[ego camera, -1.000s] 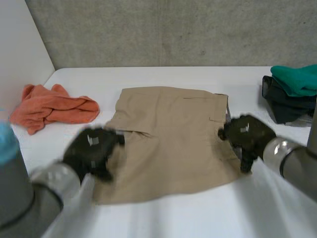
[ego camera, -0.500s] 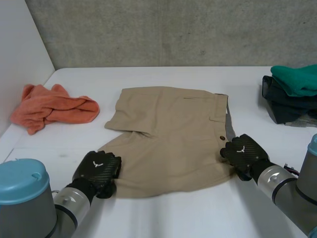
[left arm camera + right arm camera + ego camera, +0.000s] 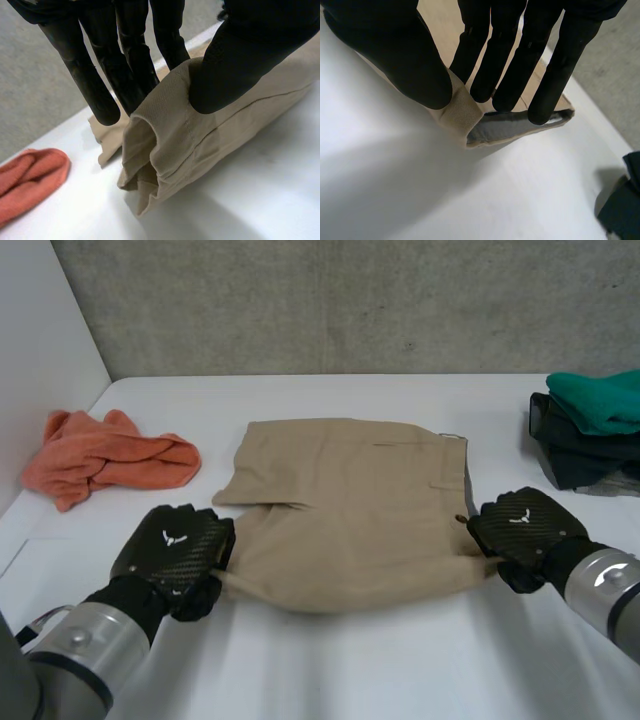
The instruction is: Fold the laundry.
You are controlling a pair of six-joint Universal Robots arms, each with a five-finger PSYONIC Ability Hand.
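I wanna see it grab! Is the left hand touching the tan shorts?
Touching. In the left wrist view, the left hand pinches the tan shorts at their edge.

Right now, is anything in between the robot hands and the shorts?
No, nothing. The left robot hand pinches the shorts' near left corner, and the right robot hand pinches the near right corner. The orange cloth and the clothes pile lie off to the sides.

White table [image 3: 330,670] against grey concrete wall [image 3: 350,300].
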